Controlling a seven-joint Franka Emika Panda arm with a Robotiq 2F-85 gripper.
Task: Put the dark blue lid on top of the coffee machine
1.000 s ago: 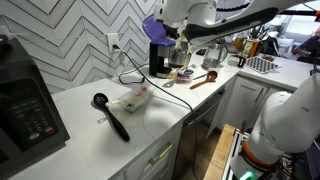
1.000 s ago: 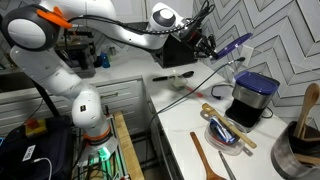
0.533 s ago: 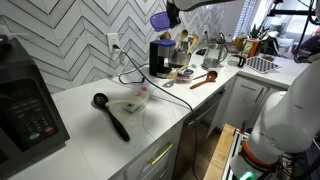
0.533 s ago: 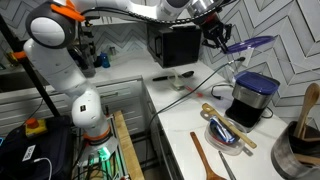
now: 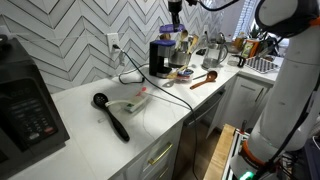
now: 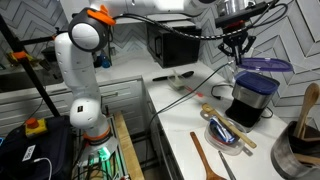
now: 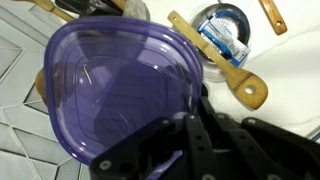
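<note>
Dark blue lid in hand

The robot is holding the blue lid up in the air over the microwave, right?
Not quite. The gripper does hold the dark blue lid up in the air, but over the coffee machine, not the microwave. An exterior view shows the microwave far away at the counter's other end.

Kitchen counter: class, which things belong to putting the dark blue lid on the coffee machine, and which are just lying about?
Job: square dark blue-purple plastic lid, held by the gripper; boxy black coffee machine.
Lying about: black long-handled spoon; wooden spoon; black microwave-like box.
</note>
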